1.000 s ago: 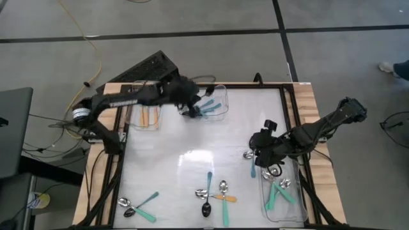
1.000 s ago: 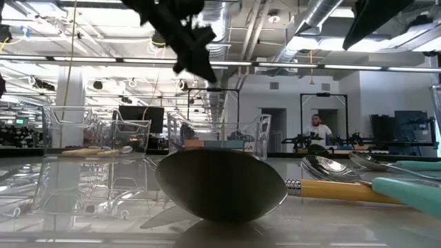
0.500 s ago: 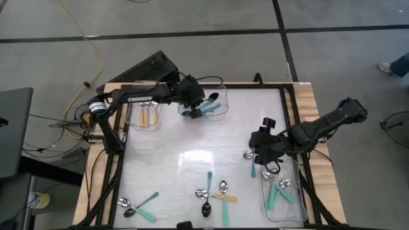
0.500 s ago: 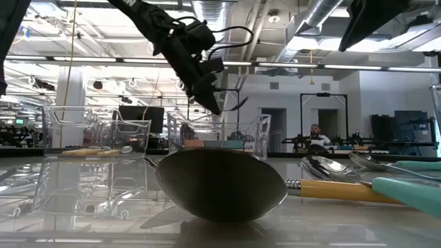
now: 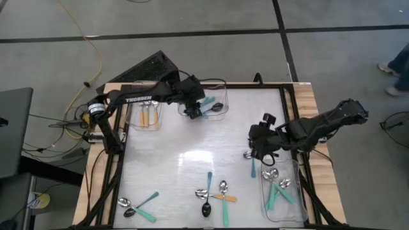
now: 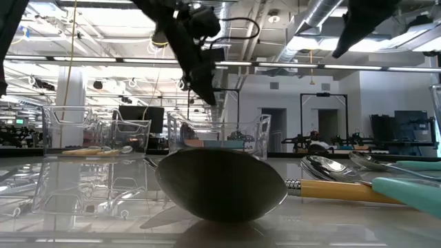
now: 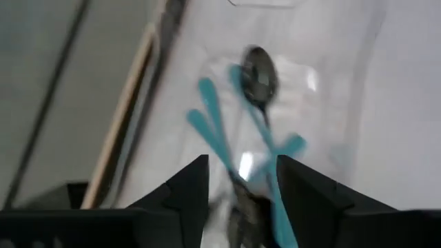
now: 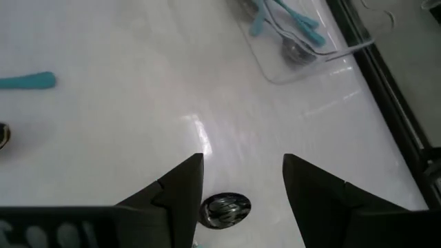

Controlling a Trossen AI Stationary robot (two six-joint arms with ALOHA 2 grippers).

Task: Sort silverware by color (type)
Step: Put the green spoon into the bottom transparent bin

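Left gripper [image 5: 193,110] open, empty, above far bin [image 5: 220,85] holding blue spoons [image 7: 258,76]; right gripper [image 8: 238,180] open over lone spoon [image 8: 224,209]; risk: bowl skidding sideways on closing.

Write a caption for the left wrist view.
Open left claw above clear bin holding blue-handled spoons.

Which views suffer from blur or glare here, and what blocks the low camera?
Left wrist view: motion-smeared, the blue-handled spoons in the clear bin streak. High view: a bright glare patch on the white tabletop. Low view: a dark spoon bowl right at the lens fills the middle, soft-edged. Right wrist view: sharp, with a sheen streak on the table.
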